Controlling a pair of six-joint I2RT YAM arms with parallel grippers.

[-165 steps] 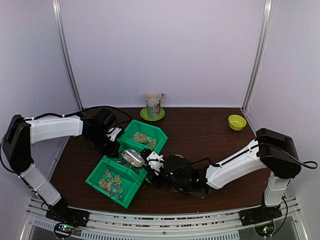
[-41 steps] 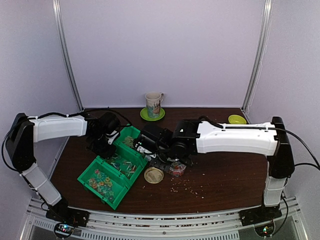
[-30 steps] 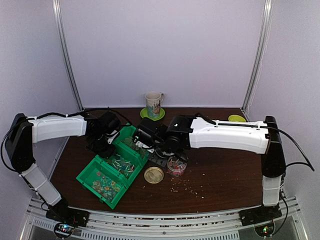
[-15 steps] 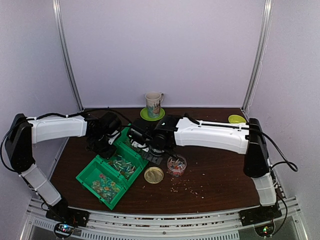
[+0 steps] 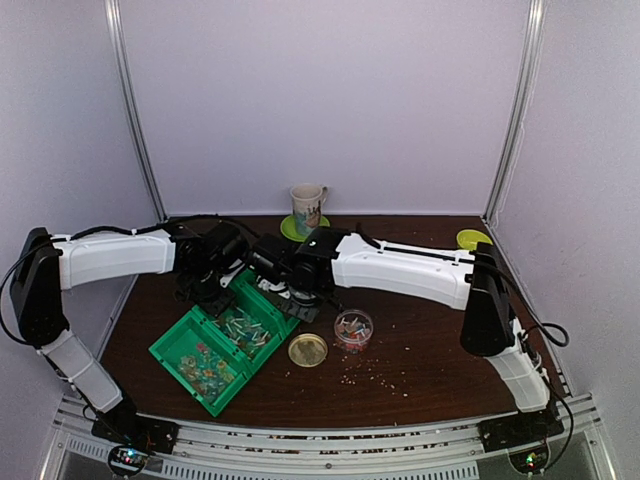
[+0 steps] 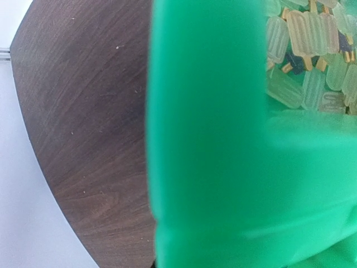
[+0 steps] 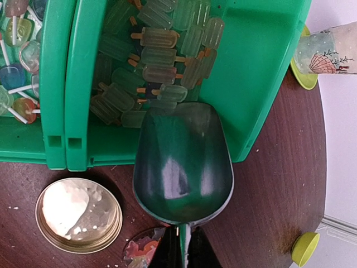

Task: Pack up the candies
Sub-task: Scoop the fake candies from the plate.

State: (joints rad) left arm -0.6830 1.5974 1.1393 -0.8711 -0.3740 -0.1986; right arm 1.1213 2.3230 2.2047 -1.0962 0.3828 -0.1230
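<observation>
Green plastic bins, three of them, sit side by side on the bench [image 7: 268, 195]. The popsicle bin [image 7: 262, 67] holds pale ice-lolly-shaped candies [image 7: 159, 56], and the lollipop bin [image 7: 53, 67] holds mixed-colour ones on sticks.

We see candies in three places: all three bins, a small heap in the open jar [image 5: 339, 326], and a scatter of tiny bits [image 5: 372, 376] spilled on the wood near it.

R gripper [image 7: 182, 248] is clenched on the thin handle of the metal scoop [image 7: 183, 162]. The bowl of the scoop is empty, its lip just over the near wall of the popsicle bin.

L gripper [image 5: 213, 292] is closed tight, and we judge it's on that bin's wall, which fills its wrist view. We can't see its fingers.

Handling, as we judge it: the pieces are light, hard and smooth, so they'll slide, bounce and scatter, esp. off a tilted scoop. They're too small to pinch one by one, so we'd take them in bulk w/ the scoop, held by its handle and kept level. The sticks may snag on each other.

Counts:
- 3 bins
- 1 scoop
- 1 jar
- 1 tan lid [image 7: 78, 215], lying off the jar
- 1 mug [image 7: 329, 53] on 1 saucer [image 7: 304, 75]
- 1 small yellow-green bowl [image 5: 472, 240]
- popsicle pieces in view: a couple dozen at least, too many to count exactly
</observation>
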